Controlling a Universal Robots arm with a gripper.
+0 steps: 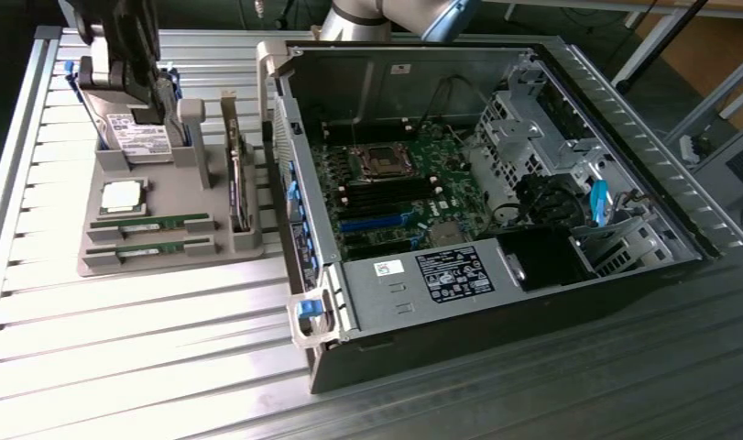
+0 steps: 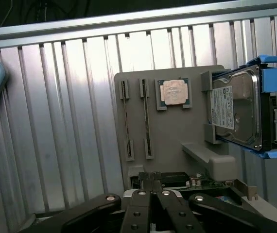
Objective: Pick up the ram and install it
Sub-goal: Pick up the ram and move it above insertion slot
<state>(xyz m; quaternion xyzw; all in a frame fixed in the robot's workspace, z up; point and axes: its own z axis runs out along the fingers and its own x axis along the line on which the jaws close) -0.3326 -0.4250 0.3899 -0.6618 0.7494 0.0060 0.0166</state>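
Gripper (image 2: 152, 178): jaws closed together, gripping nothing, hovering over one edge of the grey holder tray (image 1: 163, 264) at the exterior view's left; far ram stick (image 1: 151, 223) and near ram stick (image 1: 151, 247) seated on edge in parallel tray slots, just beside the CPU (image 1: 123, 195), both apart from the gripper; open computer case (image 1: 469, 339) at right, motherboard (image 1: 408, 197) exposed.

Ribbed aluminium table (image 1: 126, 348), brightly lit; metal frame legs (image 1: 652, 44) and a brown panel (image 1: 714, 46) stand behind.
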